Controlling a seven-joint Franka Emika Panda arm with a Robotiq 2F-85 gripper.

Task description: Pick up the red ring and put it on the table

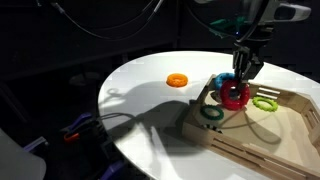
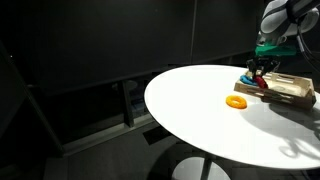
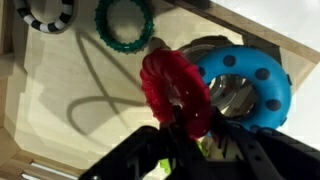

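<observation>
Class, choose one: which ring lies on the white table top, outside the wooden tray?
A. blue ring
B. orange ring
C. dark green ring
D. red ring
B: in an exterior view the orange ring lies alone on the table, apart from the wooden tray.

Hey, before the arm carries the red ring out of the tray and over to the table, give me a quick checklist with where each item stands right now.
1. Gripper shut on the red ring: ok; the ring stands upright between its fingers in the wrist view.
2. Red ring free of the blue ring: cannot tell; they overlap in the wrist view.
3. Ring raised above the tray edge: cannot tell.
4. Bare spot on the table: ok; white top shows beside the tray.
5. Orange ring out of the way: ok; it lies on the table, apart from the tray.
</observation>
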